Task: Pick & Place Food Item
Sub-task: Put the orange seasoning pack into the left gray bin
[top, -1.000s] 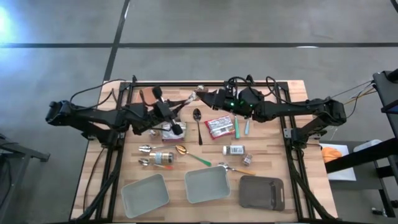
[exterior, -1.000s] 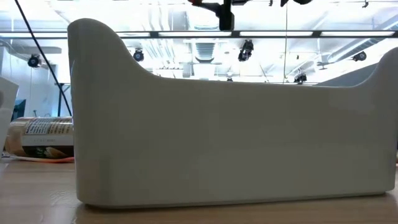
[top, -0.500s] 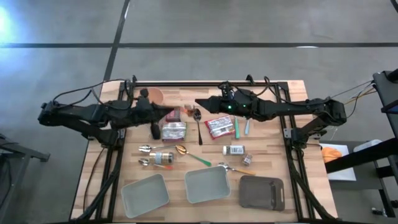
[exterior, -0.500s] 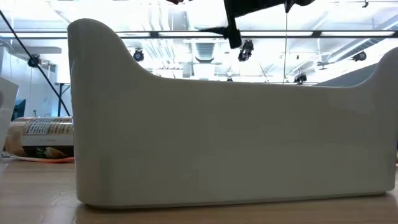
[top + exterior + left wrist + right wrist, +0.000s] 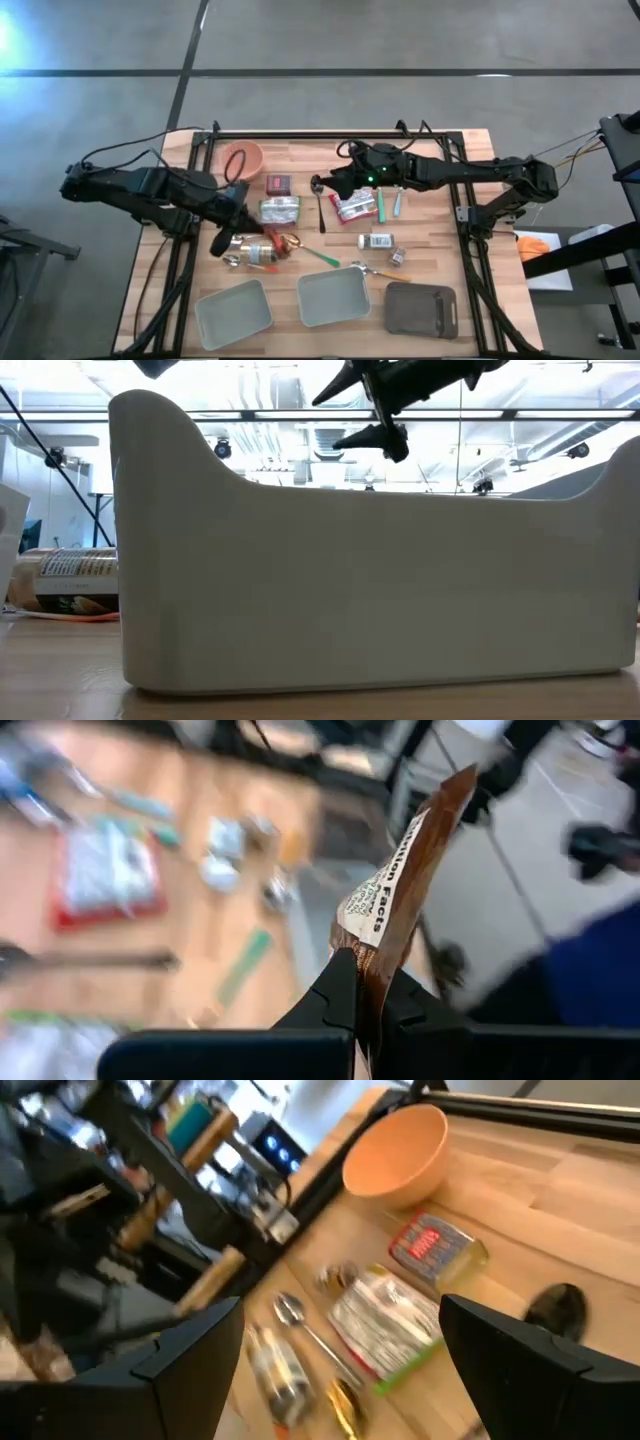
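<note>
Left gripper (image 5: 362, 1005) pinching brown snack packet (image 5: 400, 895), hovering at table's (image 5: 440, 262) 9 o'clock; right gripper (image 5: 322, 183) spread wide above black spoon (image 5: 318, 205), 12 o'clock.

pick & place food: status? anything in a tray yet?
Done: the pick. The left gripper is shut on a brown packet, lifted off the table. In hand: carrying it, with the arm above the spoons. Left: the placing. Both grey trays look empty. The right gripper is open above the black spoon.
</note>
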### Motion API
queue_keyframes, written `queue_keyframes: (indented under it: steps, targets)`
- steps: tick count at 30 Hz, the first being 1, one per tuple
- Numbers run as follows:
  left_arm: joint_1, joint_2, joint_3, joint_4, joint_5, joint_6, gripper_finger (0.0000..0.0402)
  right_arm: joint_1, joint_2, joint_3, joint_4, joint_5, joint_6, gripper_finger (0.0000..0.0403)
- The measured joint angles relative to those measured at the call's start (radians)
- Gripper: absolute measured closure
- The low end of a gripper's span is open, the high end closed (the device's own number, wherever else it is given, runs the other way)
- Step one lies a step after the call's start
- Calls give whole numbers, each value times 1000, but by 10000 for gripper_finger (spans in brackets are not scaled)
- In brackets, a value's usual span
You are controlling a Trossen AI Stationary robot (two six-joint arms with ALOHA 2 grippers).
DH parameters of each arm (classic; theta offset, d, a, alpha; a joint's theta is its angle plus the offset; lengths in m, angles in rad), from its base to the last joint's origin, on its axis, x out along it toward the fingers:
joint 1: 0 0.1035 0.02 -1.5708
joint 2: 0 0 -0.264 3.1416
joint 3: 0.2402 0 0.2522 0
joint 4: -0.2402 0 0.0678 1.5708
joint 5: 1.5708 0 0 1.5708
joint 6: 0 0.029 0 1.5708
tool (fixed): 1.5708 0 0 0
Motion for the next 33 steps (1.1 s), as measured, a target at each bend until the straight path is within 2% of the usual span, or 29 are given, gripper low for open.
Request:
queue_keyframes:
  steps: [4,9,13,17,27,33]
  targets:
    - [-4,0,0,-85,99,-71,401,-6,-24,0,-91,0,-69,71]
    - [-45,15,0,-240,78,-77,401,-18,-55,0,-193,1,-97,71]
    - [-119,57,0,-303,34,-75,401,-22,-71,0,-282,27,-98,71]
    - [-231,94,0,-276,-19,-46,401,-27,-92,0,-350,52,-102,71]
    - [-508,195,130,-345,-258,-135,401,-34,-127,0,-401,57,-193,71]
    - [-560,339,188,-402,-269,-131,401,-34,-130,0,-430,56,-237,71]
